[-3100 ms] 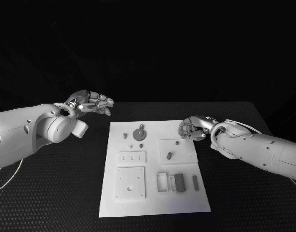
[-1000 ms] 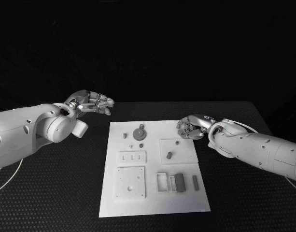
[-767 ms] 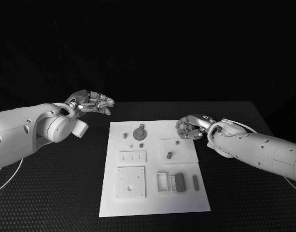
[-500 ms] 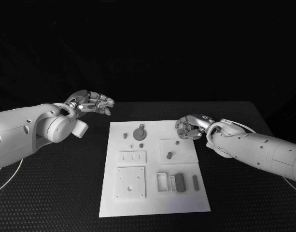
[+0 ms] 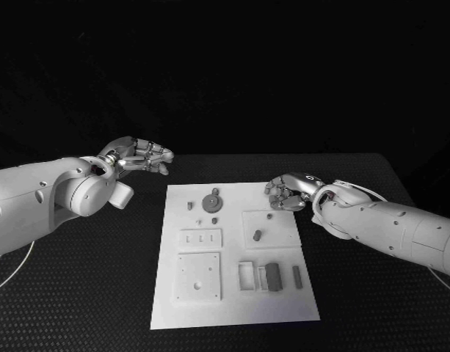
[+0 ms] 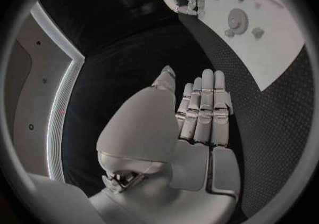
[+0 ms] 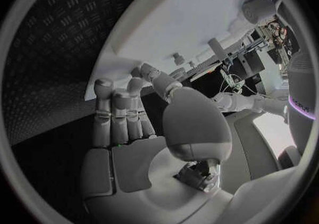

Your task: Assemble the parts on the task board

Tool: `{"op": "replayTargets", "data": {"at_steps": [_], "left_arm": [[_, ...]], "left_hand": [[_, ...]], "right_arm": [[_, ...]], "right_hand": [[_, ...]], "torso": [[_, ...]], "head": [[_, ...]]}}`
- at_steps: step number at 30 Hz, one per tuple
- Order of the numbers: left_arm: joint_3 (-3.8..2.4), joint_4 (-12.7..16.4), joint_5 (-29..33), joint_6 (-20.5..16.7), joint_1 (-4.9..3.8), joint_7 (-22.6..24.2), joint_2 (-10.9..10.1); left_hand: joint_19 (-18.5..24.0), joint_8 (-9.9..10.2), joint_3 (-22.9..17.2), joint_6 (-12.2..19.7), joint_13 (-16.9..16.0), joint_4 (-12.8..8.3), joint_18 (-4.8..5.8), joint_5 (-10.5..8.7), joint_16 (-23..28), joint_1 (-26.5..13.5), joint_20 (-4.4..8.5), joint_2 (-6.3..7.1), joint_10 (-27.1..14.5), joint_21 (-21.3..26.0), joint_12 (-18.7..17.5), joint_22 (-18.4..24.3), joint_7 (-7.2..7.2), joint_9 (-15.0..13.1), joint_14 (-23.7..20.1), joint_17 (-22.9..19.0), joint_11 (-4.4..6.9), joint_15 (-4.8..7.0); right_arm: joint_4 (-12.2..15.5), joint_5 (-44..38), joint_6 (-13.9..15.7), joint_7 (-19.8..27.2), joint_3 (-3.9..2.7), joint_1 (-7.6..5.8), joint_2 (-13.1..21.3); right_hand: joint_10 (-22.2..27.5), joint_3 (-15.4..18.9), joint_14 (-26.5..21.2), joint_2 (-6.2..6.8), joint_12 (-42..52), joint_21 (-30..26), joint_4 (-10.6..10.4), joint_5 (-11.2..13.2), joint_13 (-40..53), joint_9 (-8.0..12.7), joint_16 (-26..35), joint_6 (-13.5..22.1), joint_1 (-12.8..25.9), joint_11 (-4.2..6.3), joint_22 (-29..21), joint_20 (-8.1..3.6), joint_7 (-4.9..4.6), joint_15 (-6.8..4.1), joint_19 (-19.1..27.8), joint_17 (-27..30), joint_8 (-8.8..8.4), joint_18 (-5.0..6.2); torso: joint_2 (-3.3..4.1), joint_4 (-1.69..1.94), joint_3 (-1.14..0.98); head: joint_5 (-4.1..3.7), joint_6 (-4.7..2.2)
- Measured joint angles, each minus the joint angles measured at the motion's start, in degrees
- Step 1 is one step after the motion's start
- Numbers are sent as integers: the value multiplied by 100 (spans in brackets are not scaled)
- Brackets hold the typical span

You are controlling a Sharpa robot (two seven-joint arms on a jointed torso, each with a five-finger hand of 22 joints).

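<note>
Lying flat in the middle of the black table (image 5: 98, 279): the white task board (image 5: 236, 293), with small grey parts (image 5: 274, 276) on it, among them a round gear (image 5: 213, 201) near the far end. Hovering over the board's far right corner: the right hand (image 5: 286, 192), fingers curled in, holding nothing. Hanging over the table off the board's far left corner, well apart from it: the left hand (image 5: 140, 155), fingers curled in too, gripping nothing.
</note>
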State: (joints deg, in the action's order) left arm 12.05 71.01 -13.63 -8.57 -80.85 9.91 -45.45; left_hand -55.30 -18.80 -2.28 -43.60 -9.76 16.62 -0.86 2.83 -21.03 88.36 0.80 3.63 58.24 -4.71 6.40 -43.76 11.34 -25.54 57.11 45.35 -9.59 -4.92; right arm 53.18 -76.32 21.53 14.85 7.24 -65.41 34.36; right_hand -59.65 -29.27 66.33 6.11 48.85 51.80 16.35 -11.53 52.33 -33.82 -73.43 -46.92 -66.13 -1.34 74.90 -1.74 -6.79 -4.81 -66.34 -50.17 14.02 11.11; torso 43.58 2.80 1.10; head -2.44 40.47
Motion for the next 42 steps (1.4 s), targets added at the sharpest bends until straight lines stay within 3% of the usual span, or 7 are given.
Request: {"op": "replayTargets", "data": {"at_steps": [18,23,37,39,42], "left_arm": [[0,19,-1,2,0,-6,-20],[0,20,-2,2,0,-7,-21],[0,18,-4,4,0,-12,-20],[0,18,-4,4,0,-12,-18],[0,22,-5,5,0,-13,-19]], "left_hand": [[0,0,0,0,1,0,0,0,0,0,0,0,0,0,0,-4,0,-5,0,5,0,0],[0,0,0,0,1,0,0,0,0,0,0,0,0,0,0,-4,0,-4,0,5,0,0],[0,0,0,0,2,0,0,0,22,0,0,0,0,0,0,-3,0,-4,0,10,0,0],[0,0,0,0,2,0,0,0,22,0,0,0,0,0,0,-3,0,-4,0,10,0,0],[0,0,0,0,-3,0,0,0,22,0,0,0,0,0,0,-3,0,-3,0,9,0,0]], "right_arm": [[8,0,-5,-18,3,21,75],[11,0,-6,-22,3,21,65],[-12,3,-15,-28,-1,46,20],[-18,3,-15,-28,-1,46,15],[-29,3,-14,-28,-1,46,8]], "right_hand": [[-1,16,19,53,-1,1,-16,0,-13,1,0,0,53,-2,0,1,0,21,1,7,0,1],[-1,16,19,30,24,1,-16,0,-19,-3,0,1,76,-3,0,2,-1,21,1,13,0,1],[-12,-9,18,-91,45,1,-40,0,-43,-34,-22,-124,196,-14,0,3,110,23,2,25,78,2],[-5,-16,16,-91,45,1,-48,0,-49,-34,-22,-282,196,-20,0,3,31,25,2,26,79,2],[-4,-16,9,-115,45,1,-48,0,-49,-35,-23,-308,221,-21,0,4,23,32,2,26,79,2]], "torso": [[-2,-13,-7],[-2,-12,-8],[3,-7,-11],[3,-6,-10],[3,-2,-9]], "head": [[-18,6],[-27,6],[-21,24],[-24,24],[-31,25]]}}
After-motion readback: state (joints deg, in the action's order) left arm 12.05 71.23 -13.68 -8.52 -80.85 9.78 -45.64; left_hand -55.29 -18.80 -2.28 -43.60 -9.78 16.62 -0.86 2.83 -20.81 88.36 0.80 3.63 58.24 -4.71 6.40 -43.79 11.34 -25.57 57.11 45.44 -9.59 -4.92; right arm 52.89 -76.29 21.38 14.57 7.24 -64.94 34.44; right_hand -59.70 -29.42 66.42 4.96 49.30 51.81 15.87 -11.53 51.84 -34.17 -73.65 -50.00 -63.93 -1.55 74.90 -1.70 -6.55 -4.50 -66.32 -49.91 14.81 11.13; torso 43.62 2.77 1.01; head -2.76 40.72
